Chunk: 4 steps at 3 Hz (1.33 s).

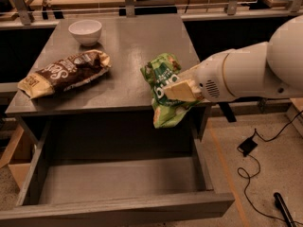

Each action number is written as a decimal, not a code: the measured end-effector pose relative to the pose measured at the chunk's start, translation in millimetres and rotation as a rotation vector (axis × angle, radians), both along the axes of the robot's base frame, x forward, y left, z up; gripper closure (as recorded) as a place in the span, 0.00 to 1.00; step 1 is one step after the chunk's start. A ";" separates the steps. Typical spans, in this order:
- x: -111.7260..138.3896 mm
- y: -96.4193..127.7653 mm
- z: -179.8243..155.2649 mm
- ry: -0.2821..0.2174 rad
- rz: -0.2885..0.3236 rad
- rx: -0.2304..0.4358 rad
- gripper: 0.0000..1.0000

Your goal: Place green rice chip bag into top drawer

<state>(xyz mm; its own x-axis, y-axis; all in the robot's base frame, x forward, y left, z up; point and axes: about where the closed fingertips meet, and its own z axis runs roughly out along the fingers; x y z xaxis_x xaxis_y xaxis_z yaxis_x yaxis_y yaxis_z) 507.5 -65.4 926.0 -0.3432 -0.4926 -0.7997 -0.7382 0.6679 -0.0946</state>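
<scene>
Positioned over the front right edge of the counter: gripper, mounted on a thick white arm reaching in from the right.

State of the fingers: drawn narrow and clamped on the green rice chip bag, gripping across its middle from the right side.

Location of the green rice chip bag: held in the air, roughly upright and crinkled. Upper end above the counter surface near its front right part; lower end hanging past the counter's front edge, above the right rear area of the top drawer. Apart from the drawer bottom. Contact between upper end and counter: cannot tell.

Condition of the top drawer: pulled out below the counter, front panel toward the camera, flat grey bottom and low side walls in view.

On the left half of the counter: brown chip bag, lying flat, yellow end toward the left front corner. Behind it, near the rear left: white bowl, upright, just apart from the brown chip bag. Both well apart from the gripper.

On the floor right of the drawer: black cable and small black box.
</scene>
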 end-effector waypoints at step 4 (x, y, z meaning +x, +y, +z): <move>-123.3 29.0 -89.8 0.247 0.212 -0.145 1.00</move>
<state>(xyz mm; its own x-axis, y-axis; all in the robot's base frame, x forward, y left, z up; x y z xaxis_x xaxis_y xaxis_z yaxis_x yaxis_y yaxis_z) 384.2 -36.4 836.2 -0.3958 -0.6756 -0.6220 -0.8713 0.4902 0.0220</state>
